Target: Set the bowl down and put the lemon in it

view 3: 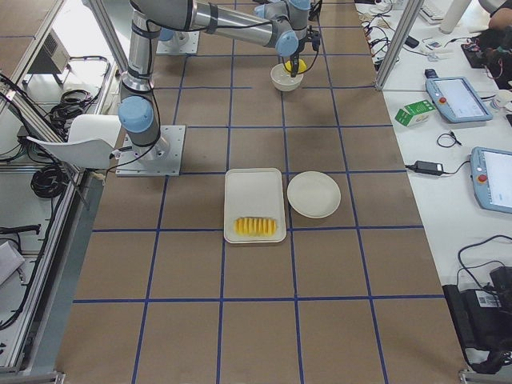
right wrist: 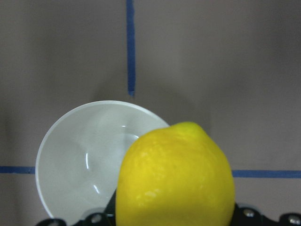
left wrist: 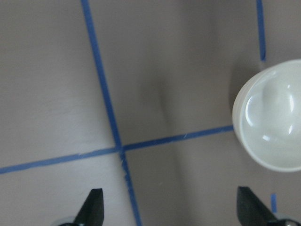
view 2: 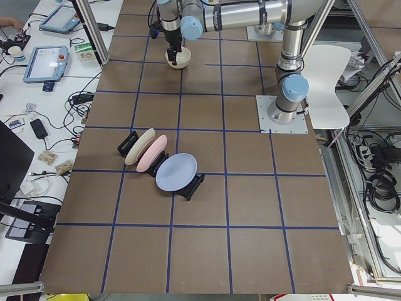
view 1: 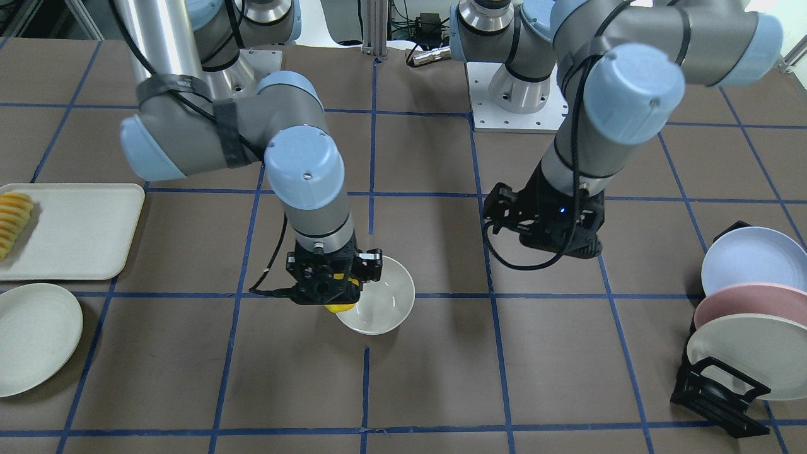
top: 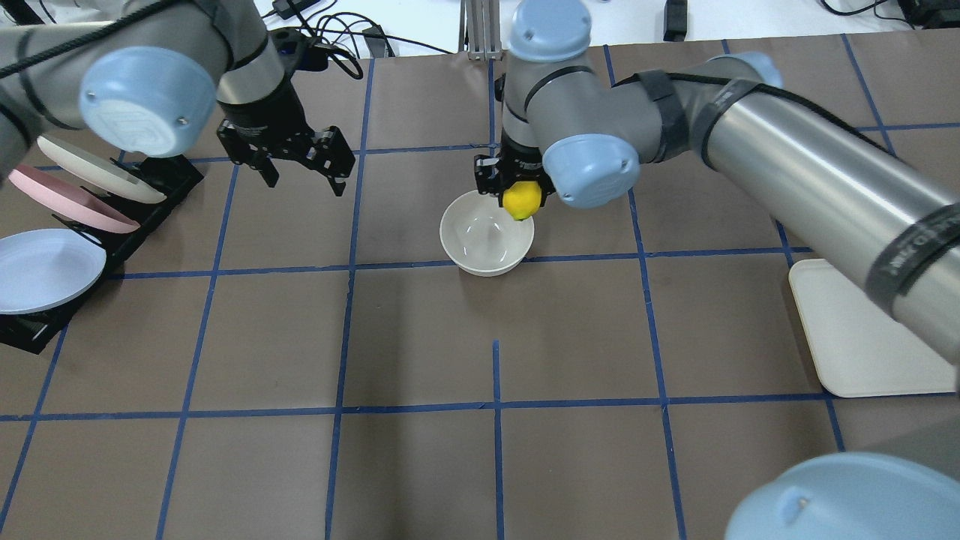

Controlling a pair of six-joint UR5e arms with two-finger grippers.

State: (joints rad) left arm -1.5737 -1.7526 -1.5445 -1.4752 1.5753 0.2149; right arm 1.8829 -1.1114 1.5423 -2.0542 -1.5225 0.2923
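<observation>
The cream-white bowl (view 1: 384, 306) stands upright and empty near the table's middle; it also shows in the overhead view (top: 484, 238), the left wrist view (left wrist: 273, 129) and the right wrist view (right wrist: 82, 160). My right gripper (view 1: 337, 301) is shut on the yellow lemon (top: 522, 200) and holds it just above the bowl's rim, on the side toward the tray. The lemon (right wrist: 176, 181) fills the lower right wrist view. My left gripper (top: 304, 178) is open and empty, hovering above bare table between the bowl and the plate rack.
A black rack (view 1: 715, 391) with blue, pink and cream plates stands at my left end. A cream tray (view 1: 82, 233) with a ridged bread roll and a flat cream plate (view 1: 34, 337) lie at my right end.
</observation>
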